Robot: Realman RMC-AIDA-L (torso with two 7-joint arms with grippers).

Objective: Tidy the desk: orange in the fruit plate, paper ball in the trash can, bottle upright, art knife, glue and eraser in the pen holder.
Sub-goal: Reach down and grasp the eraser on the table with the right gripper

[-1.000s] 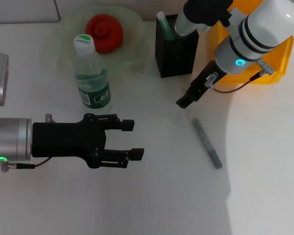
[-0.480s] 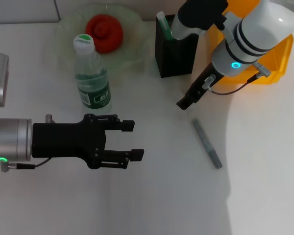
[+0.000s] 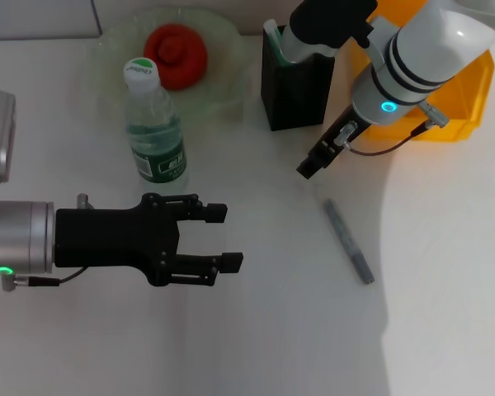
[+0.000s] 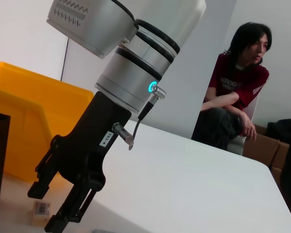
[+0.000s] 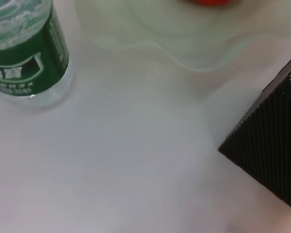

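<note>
1. Eraser (image 4: 40, 209) on desk, seen in left wrist view low between the spread fingers of right gripper (image 3: 312, 168); hidden under it in head view. Contact: can't tell.
2. Right jaws parted, nothing gripped; next move prob. a short drop and squeeze.
3. Knife (image 3: 349, 242) flat on desk nearby, long axis running toward robot, closer to right arm.
4. Pen holder (image 3: 295, 89) just beyond right gripper; trash can (image 3: 458, 103) beside it.
5. Left gripper (image 3: 224, 236) idle near bottle (image 3: 154, 124), jaws wide, empty.
</note>
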